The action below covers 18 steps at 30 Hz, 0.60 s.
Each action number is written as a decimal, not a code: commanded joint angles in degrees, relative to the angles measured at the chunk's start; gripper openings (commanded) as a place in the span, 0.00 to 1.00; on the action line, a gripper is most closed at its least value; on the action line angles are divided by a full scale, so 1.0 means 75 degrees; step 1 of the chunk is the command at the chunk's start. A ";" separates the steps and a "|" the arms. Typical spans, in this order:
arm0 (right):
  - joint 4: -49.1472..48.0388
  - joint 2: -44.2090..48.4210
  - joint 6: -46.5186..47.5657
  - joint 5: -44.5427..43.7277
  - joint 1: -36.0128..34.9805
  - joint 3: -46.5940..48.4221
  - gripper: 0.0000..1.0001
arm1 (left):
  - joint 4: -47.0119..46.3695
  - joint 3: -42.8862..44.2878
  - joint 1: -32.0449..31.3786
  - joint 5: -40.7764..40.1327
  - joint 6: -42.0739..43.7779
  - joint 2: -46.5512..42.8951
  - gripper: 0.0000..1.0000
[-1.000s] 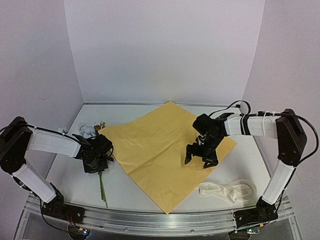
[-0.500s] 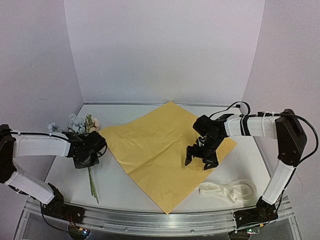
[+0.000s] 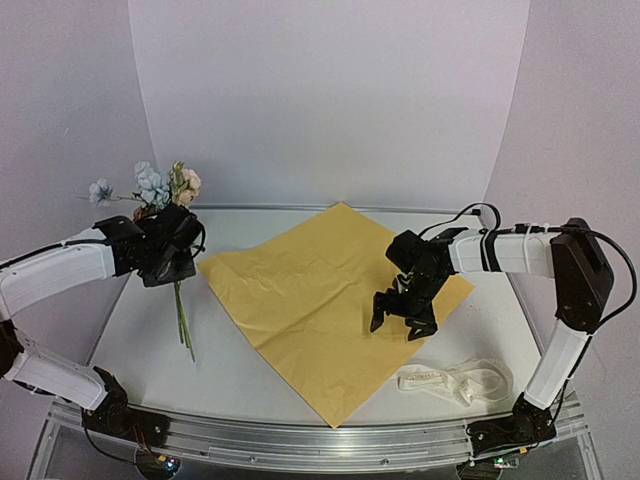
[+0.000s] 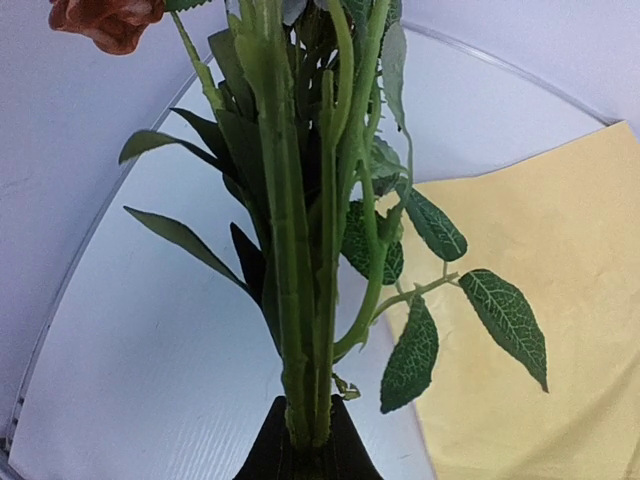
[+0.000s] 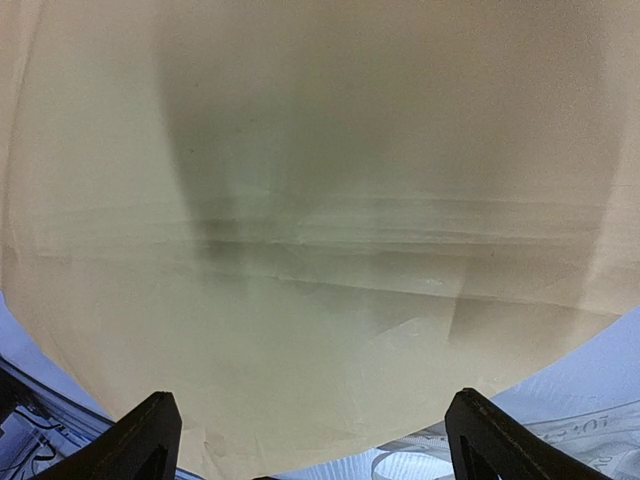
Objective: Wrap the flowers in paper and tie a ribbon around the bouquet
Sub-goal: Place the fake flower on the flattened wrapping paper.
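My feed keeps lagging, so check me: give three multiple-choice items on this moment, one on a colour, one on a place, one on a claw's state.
1. What colour is the upper face of the large thin rectangular paper sheet?
A. green
B. blue
C. yellow-orange

2. Where does the long flat cream-white fabric ribbon lie?
A. across the sheet's middle
B. on the bare table, off the sheet's near right edge
C. hanging on the back wall

3. What state is the left claw in?
A. shut on the green stems of the small bunch of artificial flowers
B. open above the ribbon
C. open, resting on the sheet

Key: 1 C, the top view shows that hue; 2 B, the top view shows it clear of the sheet; 3 A, the left wrist view shows the stems pinched between its fingers.
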State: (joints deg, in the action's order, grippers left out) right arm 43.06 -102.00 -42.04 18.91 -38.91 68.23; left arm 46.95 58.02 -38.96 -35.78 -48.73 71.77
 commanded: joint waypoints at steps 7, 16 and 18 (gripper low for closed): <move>0.1174 0.1132 0.0115 -0.1011 0.0020 0.0006 0.95 | -0.1259 0.3208 -0.0660 0.1117 0.1328 0.2290 0.00; 0.2221 0.2580 0.0272 -0.2044 0.0189 -0.0642 0.95 | -0.2063 0.6011 -0.1176 0.2229 0.1595 0.5559 0.00; 0.2280 0.2890 0.0305 -0.2116 0.0229 -0.0900 0.96 | -0.2043 0.6878 -0.1248 0.2371 0.1584 0.6313 0.00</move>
State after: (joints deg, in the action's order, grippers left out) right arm 55.10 -84.90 -40.92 7.63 -37.94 64.48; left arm 35.45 99.02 -47.63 -21.33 -38.39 111.55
